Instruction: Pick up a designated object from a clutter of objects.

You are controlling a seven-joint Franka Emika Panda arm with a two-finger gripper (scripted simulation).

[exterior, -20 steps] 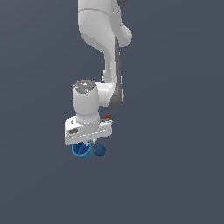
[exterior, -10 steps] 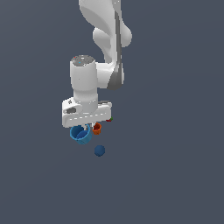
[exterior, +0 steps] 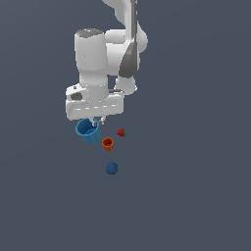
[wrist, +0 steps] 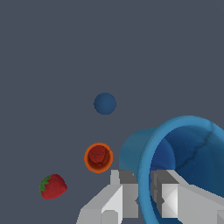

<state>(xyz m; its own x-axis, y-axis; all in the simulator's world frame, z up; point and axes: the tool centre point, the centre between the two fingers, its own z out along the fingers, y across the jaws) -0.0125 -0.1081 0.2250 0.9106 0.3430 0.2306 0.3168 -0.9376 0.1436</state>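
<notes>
Though the arm's broad white hand hides much of the grip in the exterior view, we see from the wrist view that the pincer (wrist: 144, 192) is pinching the rim of the blue cup (exterior: 88, 130), one finger (wrist: 118, 192) outside the wall and the other inside; the cup sits directly under the pincer, tilted, its long axis leaning off upright; we judge it lifted clear of the surface; the orange cup (exterior: 107, 143), the strawberry (exterior: 121, 132) and the ball (exterior: 112, 168) lie apart beneath.
</notes>
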